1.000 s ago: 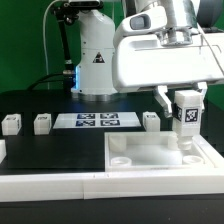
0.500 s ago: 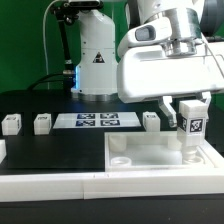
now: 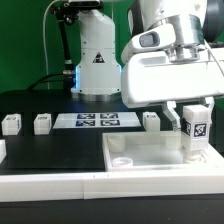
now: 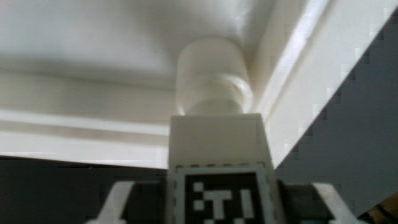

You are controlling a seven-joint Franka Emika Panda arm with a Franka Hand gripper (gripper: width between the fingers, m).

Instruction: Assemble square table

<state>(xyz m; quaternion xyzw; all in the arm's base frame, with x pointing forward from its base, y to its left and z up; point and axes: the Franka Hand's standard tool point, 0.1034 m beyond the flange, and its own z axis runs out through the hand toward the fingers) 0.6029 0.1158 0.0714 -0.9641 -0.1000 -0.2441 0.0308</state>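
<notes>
My gripper (image 3: 194, 118) is shut on a white leg post (image 3: 197, 135) with a black-and-white tag. It holds the post nearly upright over the exterior view's right part of the square table's white slab (image 3: 140, 160). The post's lower end reaches down to the slab close to its right rim; whether it sits in a socket I cannot tell. In the wrist view the leg post (image 4: 221, 110) points at the slab (image 4: 89, 100) beside a raised inner edge, and the fingers (image 4: 125, 203) flank its tagged end. Three more leg posts (image 3: 11, 123) (image 3: 43, 123) (image 3: 151, 120) lie on the black worktop behind the slab.
The marker board (image 3: 98, 121) lies flat between the loose posts. The arm's white base (image 3: 97, 60) rises behind it. A low white wall (image 3: 50, 186) runs along the front edge, and a white piece (image 3: 2, 150) shows at the left edge.
The gripper has carried the leg post down and toward the exterior view's right, bringing its lower end to the slab. Its grip has not changed.
</notes>
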